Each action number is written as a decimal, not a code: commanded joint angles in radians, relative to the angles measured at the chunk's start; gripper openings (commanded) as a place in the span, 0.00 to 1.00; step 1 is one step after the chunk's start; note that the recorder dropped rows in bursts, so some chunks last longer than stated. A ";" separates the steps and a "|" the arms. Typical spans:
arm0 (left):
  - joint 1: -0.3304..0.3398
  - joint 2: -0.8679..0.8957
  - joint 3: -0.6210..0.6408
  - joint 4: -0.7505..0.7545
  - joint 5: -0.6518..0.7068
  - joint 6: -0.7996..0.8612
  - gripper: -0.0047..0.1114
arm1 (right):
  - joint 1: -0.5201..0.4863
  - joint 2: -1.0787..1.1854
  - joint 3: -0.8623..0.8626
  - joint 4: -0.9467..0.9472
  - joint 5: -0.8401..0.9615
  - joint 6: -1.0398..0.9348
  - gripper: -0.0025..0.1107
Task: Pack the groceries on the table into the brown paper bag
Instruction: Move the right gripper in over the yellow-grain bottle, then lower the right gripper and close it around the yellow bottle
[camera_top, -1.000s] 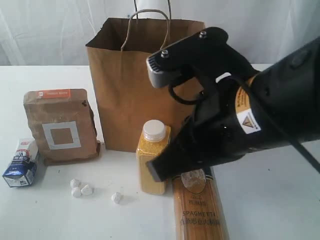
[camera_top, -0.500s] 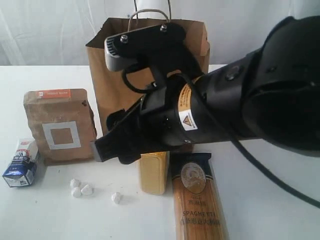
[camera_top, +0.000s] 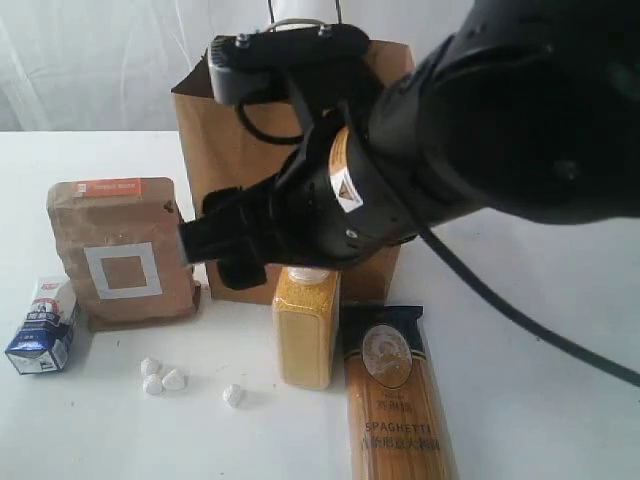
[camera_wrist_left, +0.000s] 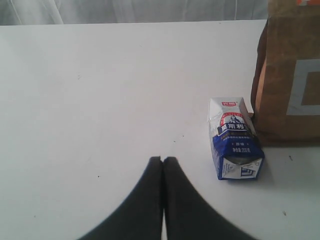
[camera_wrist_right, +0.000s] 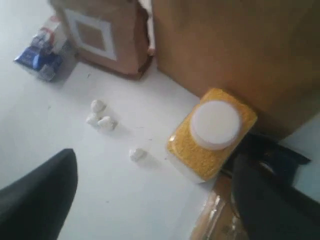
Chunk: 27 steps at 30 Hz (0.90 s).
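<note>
— What does the outside camera give?

— The brown paper bag (camera_top: 215, 150) stands upright at the far middle of the table (camera_top: 90, 440), mouth open. The right arm (camera_top: 480, 130) reaches across in front of it and hides much of its face. Left of the bag stands the brown pouch (camera_top: 122, 255), its grey square label facing near. Further left and nearer lies the small carton (camera_top: 42, 330). Just in front of the bag stands the yellow bottle (camera_top: 305, 335) (its top hidden behind the arm). Just beside it on the right lies the spaghetti packet (camera_top: 400, 400), flat. A few small white lumps (camera_top: 162, 378) sit on the table near the pouch.

— And the left wrist?

— The left gripper (camera_wrist_left: 163, 160) has its fingers pressed together, holding nothing, over bare table. The carton lies on its side just beside the foot of the pouch.

— The right wrist?

— The right gripper (camera_wrist_right: 155, 170) has its fingers spread wide and grips nothing. It looks down on the bottle's white cap (camera_wrist_right: 216, 124). The bottle stands close against the bag, below the gap between the fingers, and neither finger appears to touch it.
</note>
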 joint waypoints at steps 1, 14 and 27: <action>-0.006 -0.004 0.004 -0.004 -0.002 -0.001 0.04 | -0.018 0.064 -0.014 -0.116 0.091 0.123 0.70; -0.006 -0.004 0.004 -0.004 -0.002 -0.001 0.04 | -0.078 0.124 -0.014 -0.179 0.037 0.255 0.70; -0.006 -0.004 0.004 -0.004 -0.001 -0.001 0.04 | -0.090 0.223 -0.014 -0.149 -0.075 0.258 0.71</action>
